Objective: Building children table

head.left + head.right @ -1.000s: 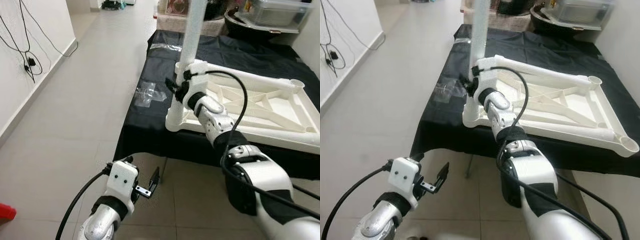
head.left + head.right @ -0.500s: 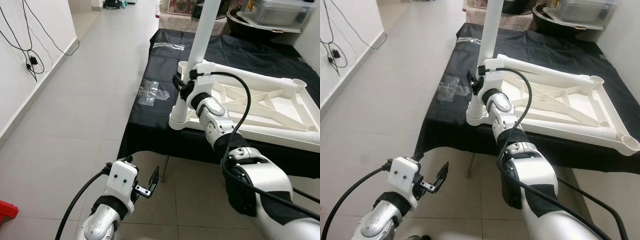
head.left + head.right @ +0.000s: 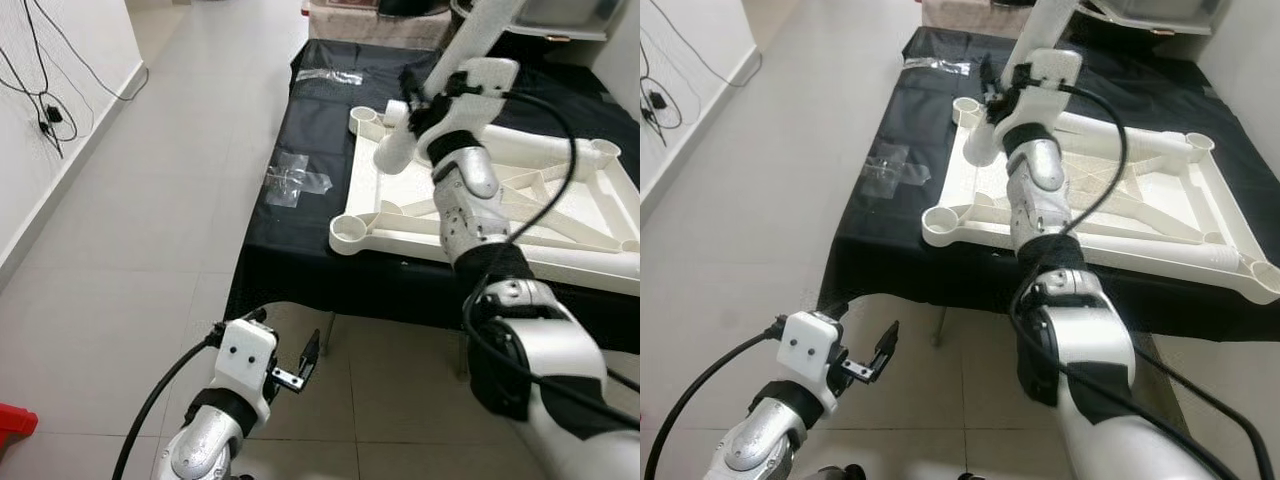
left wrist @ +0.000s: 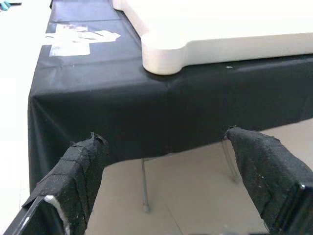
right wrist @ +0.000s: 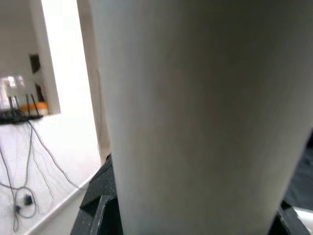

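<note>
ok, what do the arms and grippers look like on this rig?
Silver jointed arms with black bands and a black cable looped along each. The left gripper has a white boxy housing and black fingers with a woven texture. The right gripper has the same white housing.

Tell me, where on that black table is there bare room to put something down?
Bare black cloth lies left of the upturned white plastic tabletop, around the strips of clear tape. The right side is crowded: the right tool holds a white leg there.

The white table leg (image 3: pixel 455 70) runs off the top edge, its upper end unseen.
</note>
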`<state>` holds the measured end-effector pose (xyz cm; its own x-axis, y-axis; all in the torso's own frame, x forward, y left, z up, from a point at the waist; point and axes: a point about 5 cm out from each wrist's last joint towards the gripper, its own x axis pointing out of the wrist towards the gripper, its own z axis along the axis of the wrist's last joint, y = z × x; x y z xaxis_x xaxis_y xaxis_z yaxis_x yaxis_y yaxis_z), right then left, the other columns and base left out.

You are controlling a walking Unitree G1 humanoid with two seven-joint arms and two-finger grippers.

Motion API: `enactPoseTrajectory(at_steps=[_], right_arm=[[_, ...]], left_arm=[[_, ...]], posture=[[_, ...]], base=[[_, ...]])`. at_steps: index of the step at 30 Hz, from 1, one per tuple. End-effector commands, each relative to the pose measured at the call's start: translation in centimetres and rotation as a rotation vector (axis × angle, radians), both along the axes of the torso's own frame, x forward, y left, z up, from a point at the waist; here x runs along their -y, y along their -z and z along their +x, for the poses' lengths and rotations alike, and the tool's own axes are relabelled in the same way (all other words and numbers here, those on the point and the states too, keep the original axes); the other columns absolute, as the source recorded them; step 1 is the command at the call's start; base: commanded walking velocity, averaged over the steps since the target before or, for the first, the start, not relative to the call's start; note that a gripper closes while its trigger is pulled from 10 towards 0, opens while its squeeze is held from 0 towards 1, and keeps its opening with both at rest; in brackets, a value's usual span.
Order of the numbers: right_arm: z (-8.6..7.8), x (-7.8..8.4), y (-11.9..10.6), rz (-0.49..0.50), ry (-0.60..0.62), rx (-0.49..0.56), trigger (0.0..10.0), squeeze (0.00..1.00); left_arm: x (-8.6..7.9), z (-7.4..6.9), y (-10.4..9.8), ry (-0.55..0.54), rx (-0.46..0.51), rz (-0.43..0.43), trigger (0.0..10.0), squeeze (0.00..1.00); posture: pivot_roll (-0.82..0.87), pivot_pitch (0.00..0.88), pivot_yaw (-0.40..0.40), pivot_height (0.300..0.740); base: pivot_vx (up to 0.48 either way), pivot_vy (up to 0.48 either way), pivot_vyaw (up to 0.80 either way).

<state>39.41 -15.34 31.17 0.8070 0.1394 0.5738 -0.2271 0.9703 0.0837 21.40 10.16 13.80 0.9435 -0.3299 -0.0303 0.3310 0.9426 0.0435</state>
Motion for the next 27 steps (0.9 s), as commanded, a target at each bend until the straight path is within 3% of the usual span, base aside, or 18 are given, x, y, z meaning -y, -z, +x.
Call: enactPoseTrajectory(at_steps=[1,4,11,27], right_arm=[[-1.2,-0.9,-0.2,-0.004,-0.095,0.031,10.0,0.0],[-2.2,-1.4,0.8,-0.028,-0.129,0.035,10.0,0.0],[-2.7,-1.4,1.9,-0.021,-0.123,0.014,10.0,0.0],[-3.2,-2.4,1.7,-0.012,-0.16,-0.023,10.0,0.0]], left_arm=[[-0.6,0.2,-0.1,-0.043,0.02,0.013,10.0,0.0],[-0.8,0.7,-0.7,-0.064,0.053,0.01,10.0,0.0],[-0.9,1.0,-0.9,-0.058,0.074,0.015,10.0,0.0],[-1.1,1.3,-0.8,-0.055,0.099,0.062,10.0,0.0]], posture=[[0.07,0.139,-0.068,0.74],[0.07,0.123,-0.066,0.74],[0.07,0.11,-0.062,0.74],[0.08,0.09,-0.071,0.74]], base=[[0.0,0.0,0.0],[0.095,0.0,0.0],[0.327,0.0,0.0],[0.466,0.0,0.0]])
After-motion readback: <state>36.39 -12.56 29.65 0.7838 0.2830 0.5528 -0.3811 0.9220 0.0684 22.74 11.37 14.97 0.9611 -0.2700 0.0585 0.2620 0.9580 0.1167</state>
